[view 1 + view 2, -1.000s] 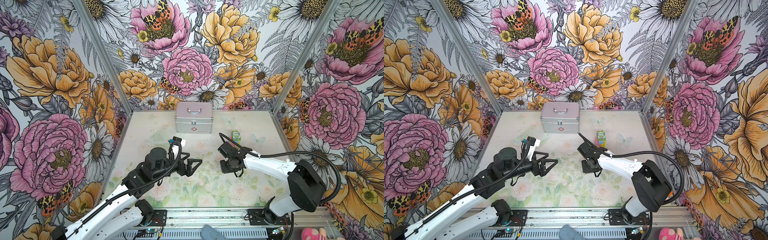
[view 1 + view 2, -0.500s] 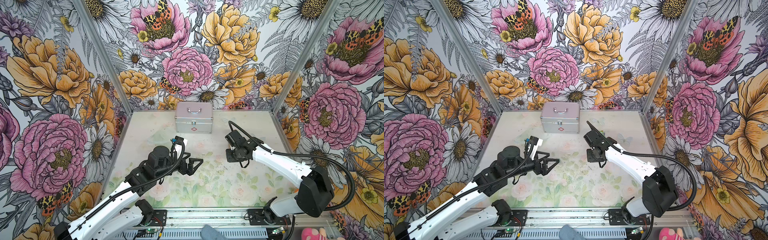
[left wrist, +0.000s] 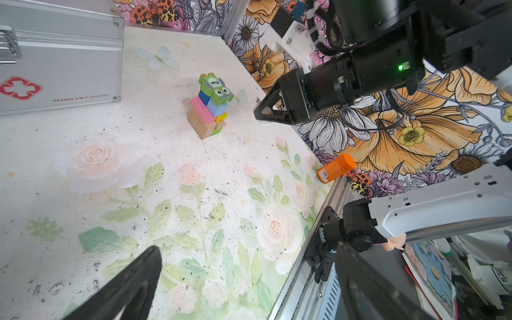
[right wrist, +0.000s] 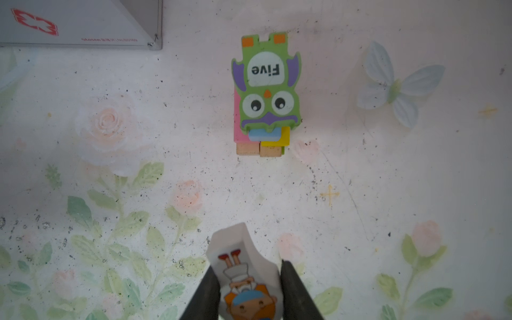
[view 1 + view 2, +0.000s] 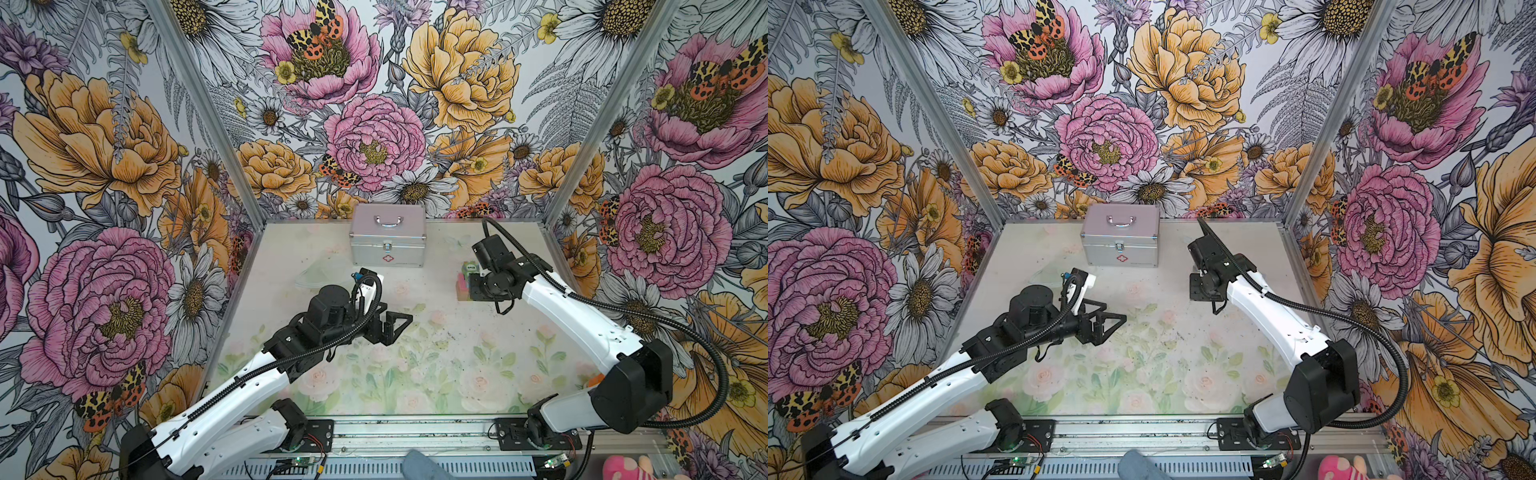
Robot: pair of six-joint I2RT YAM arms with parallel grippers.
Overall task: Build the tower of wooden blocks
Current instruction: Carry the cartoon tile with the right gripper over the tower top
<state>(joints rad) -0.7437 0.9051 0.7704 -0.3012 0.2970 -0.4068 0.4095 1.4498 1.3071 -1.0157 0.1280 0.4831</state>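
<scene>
The tower [image 5: 462,286] stands at the back right of the table: tan blocks at the base, then pink, yellow, dark blue and light blue ones. A green owl piece marked "Five" [image 4: 266,91] lies flat on top. My right gripper [image 4: 248,267] is shut on a flat white cartoon figure piece [image 4: 243,257]. In the left wrist view the right gripper [image 3: 260,113] hovers just beside the tower [image 3: 210,108], apart from it. In a top view the right arm hides the tower. My left gripper [image 5: 399,324] stands open and empty near mid table.
A silver metal case [image 5: 387,245] sits against the back wall, left of the tower. An orange bottle [image 3: 335,167] lies by the right wall near the front rail. Floral walls close in three sides.
My right arm has carried the figure piece from mid table back and right, up to the tower. The left arm has barely shifted and stays open.
</scene>
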